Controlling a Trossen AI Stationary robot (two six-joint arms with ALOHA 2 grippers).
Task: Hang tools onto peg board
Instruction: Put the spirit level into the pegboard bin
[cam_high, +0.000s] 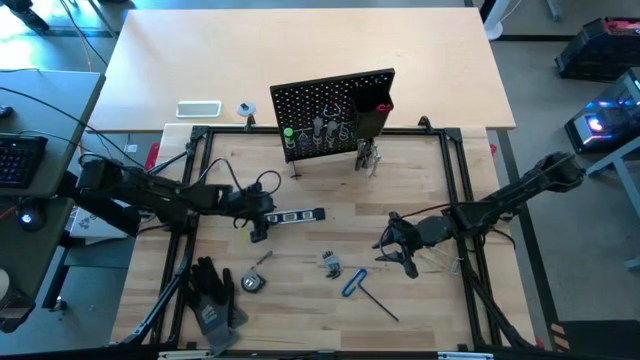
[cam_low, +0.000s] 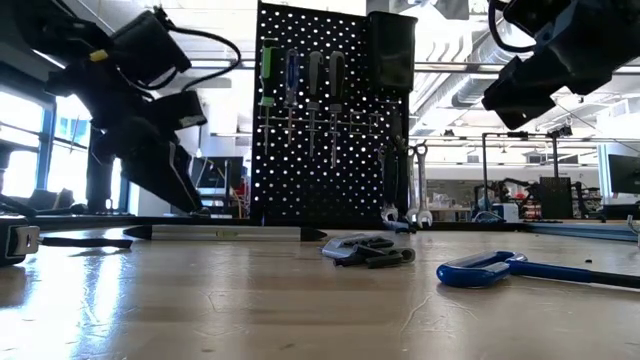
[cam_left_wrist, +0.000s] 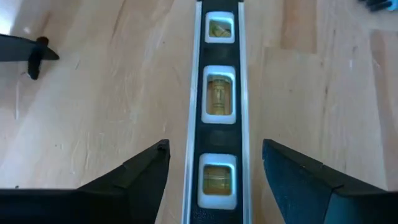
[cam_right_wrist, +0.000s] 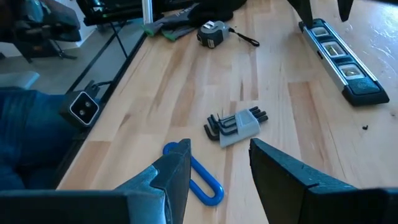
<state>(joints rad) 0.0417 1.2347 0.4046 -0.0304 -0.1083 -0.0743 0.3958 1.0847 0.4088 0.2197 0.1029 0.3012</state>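
The black peg board stands upright at the table's far side, with screwdrivers in its ring holders, wrenches hanging and a black bin. A black spirit level lies flat on the table. My left gripper is open just above the level's left end; its fingers stand on either side of it without touching. My right gripper is open and empty, raised above the table near the blue-handled hex key and a folded hex key set.
A tape measure and black work gloves lie at the near left. A white flat device lies behind the frame at the far left. The black frame rails border the work area.
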